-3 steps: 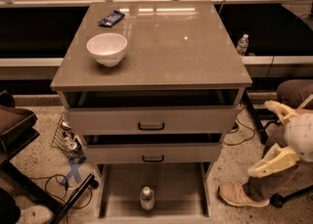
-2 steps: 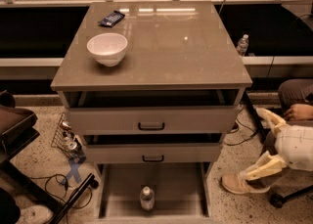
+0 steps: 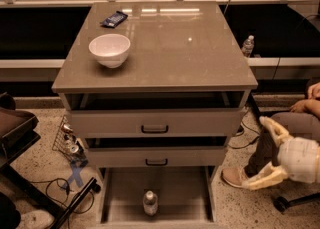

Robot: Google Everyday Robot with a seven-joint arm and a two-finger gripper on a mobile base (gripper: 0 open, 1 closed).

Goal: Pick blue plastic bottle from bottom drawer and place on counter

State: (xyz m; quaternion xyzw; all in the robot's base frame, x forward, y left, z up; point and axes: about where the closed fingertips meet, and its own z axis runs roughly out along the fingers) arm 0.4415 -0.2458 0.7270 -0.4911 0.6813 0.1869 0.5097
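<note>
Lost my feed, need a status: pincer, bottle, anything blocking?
Pincer open, empty, low at camera right, apart from bottom drawer. Blue plastic bottle upright inside it. Upper drawers ajar above; white bowl on counter.

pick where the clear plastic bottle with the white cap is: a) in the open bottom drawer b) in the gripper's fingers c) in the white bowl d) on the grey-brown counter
a: the clear plastic bottle stands upright in the grey metal bottom drawer; the gripper hangs open and empty right of the cabinet.
</note>
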